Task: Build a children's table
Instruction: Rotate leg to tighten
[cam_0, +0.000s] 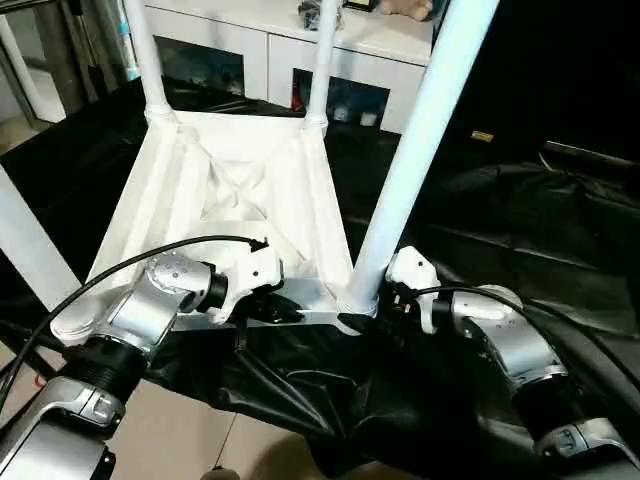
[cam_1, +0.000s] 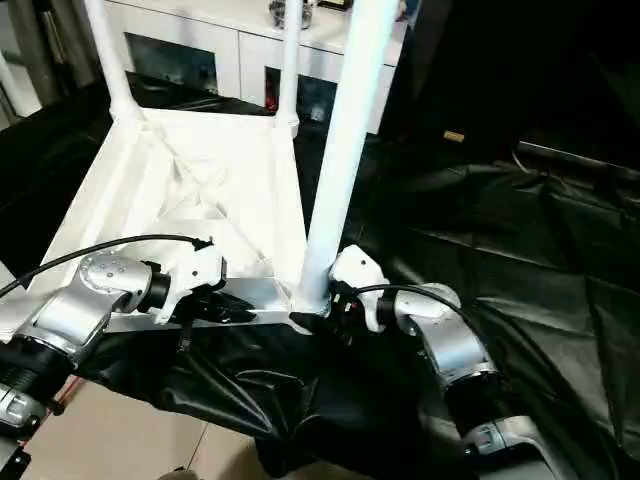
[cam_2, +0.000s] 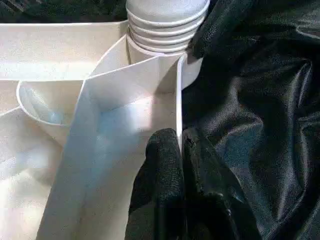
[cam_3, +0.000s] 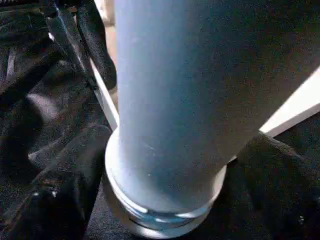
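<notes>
The children's table lies upside down on a black cloth, its ribbed white tabletop (cam_0: 235, 190) facing up. Four white legs stand in the corner sockets: far left (cam_0: 145, 60), far right (cam_0: 322, 60), near left (cam_0: 25, 250) and near right (cam_0: 420, 150). My left gripper (cam_0: 275, 305) is shut on the tabletop's near rim (cam_2: 177, 100), which is pinched between the two black fingers (cam_2: 162, 160). My right gripper (cam_0: 385, 300) stands open at the foot of the near right leg (cam_3: 175, 100). One finger (cam_3: 55, 200) sits on each side of that leg's collar.
The black cloth (cam_0: 520, 220) covers the work surface and hangs in folds over its near edge, with tan floor (cam_0: 190, 440) below. A white glass-door cabinet (cam_0: 270, 40) stands just behind the table. A black cable (cam_0: 120, 265) arcs over my left forearm.
</notes>
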